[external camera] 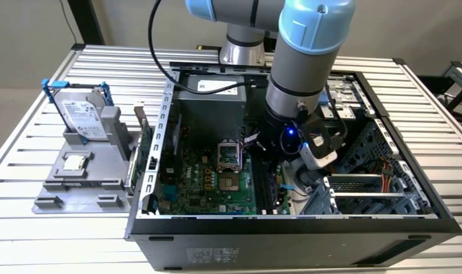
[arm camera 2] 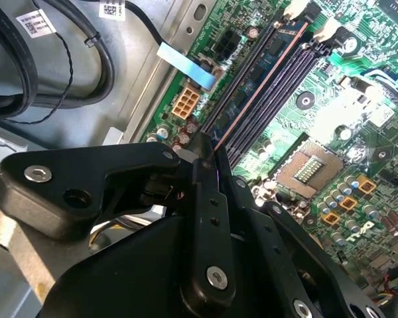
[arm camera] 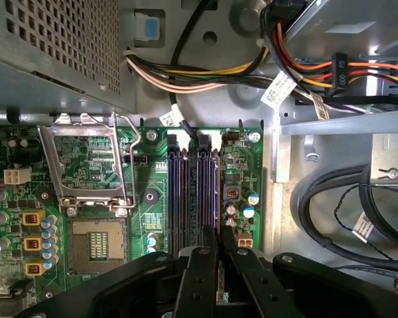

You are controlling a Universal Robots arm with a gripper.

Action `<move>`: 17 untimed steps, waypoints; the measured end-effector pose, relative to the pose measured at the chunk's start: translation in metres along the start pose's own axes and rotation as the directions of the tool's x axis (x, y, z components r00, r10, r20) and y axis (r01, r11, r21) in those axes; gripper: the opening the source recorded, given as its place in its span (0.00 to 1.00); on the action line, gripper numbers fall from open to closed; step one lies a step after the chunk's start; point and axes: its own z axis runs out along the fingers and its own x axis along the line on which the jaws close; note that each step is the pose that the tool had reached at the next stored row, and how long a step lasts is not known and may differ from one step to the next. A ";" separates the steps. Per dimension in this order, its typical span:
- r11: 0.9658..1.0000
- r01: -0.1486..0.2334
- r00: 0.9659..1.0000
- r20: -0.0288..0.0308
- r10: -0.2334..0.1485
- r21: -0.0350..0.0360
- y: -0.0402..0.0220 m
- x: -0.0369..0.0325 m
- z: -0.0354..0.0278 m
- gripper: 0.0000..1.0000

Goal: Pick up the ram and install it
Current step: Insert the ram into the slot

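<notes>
Arm [external camera: 296,74]: reaches down into the open case [external camera: 292,240], its wrist low over the motherboard [external camera: 208,182] on the exterior view's right side of the board.
Gripper [arm camera 2: 209,149]: black fingers [arm camera: 202,265] are pinched close together over the near end of the slots [arm camera: 179,192]; they are clamped on the ram.
Ram [arm camera 2: 251,85]: a long thin dark stick with a row of small chips, lying along the outermost slot, the one nearest the case's metal wall. In the second wrist view its near end runs in between the fingertips. Whether it is pressed fully home cannot be told.
Slots: four dark parallel slots with white clips [arm camera: 176,139] at the far end; the other three hold nothing.
Socket [arm camera: 96,245]: bare CPU socket beside the slots, its metal frame swung open.
Power supply [external camera: 212,103]: grey box at the back of the case, with a white label on top; the print is too small to tell.
Cables [arm camera: 205,73]: yellow, orange, red and black wires run along the case wall. Several carry white tags [arm camera: 278,89] with barcode-like print, which cannot be read.
Hard drive [external camera: 82,117]: silver, in a blue frame, with a white label. It stands on a grey holder [external camera: 86,171] outside the case, on the exterior view's left.
Table [external camera: 32,228]: slatted metal top under the case and the holder.
</notes>
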 end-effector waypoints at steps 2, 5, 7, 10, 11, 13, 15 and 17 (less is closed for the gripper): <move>1.000 0.000 1.000 0.000 0.000 0.001 0.0000 0.0001 0.0007 0.00; 1.000 0.000 1.000 -0.001 0.000 0.001 0.0000 0.0001 0.0008 0.00; 1.000 0.000 1.000 -0.001 0.000 0.001 0.0000 0.0001 0.0010 0.00; 1.000 0.000 1.000 -0.001 0.000 0.001 0.0001 0.0001 0.0026 0.00; 1.000 0.000 1.000 -0.001 0.000 0.001 0.0001 0.0001 0.0035 0.00; 1.000 0.000 1.000 -0.001 0.000 0.001 0.0000 0.0002 0.0054 0.00; 1.000 0.000 1.000 -0.002 0.000 0.001 0.0000 0.0003 0.0072 0.00; 1.000 0.000 1.000 -0.004 0.000 0.001 0.0000 0.0003 0.0081 0.00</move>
